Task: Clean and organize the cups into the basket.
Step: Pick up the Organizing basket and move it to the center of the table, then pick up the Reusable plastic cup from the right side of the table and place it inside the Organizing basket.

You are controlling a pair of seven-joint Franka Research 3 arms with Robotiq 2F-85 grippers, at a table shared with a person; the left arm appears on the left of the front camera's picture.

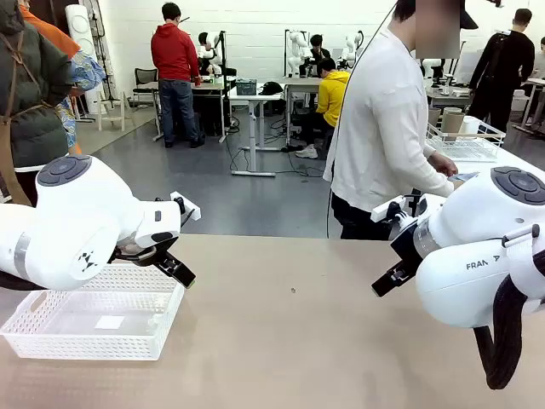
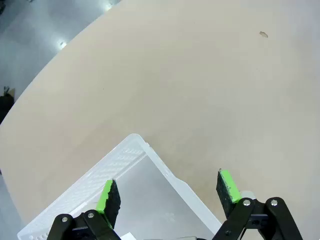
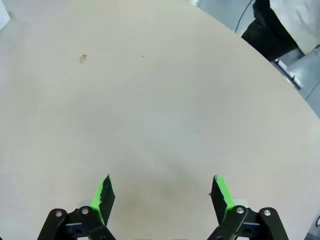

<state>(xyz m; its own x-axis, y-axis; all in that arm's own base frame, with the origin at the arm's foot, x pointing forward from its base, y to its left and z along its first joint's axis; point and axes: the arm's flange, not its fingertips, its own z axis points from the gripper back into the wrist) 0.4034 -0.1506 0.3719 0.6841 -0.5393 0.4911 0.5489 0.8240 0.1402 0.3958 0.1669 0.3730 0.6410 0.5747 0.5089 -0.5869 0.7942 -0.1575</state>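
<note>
both claws hang spread wide, empty. the basket (image 1: 85, 347) sits lower left, just under the left gripper (image 2: 167, 192). what look like the cups (image 1: 451, 121) stand upper right beside the person, nearer the right gripper (image 3: 162, 192).

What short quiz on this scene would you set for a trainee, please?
1. True or false: a white label lies on the floor of the basket.
2. Pick one. The left pincer hangs above: A, a corner of the basket; B, a sponge; C, a stack of plates.
3. Fill in the word: the right pincer hangs over bare table with its jaws ____.

Key: 1 true; 2 A; 3 open.
</note>
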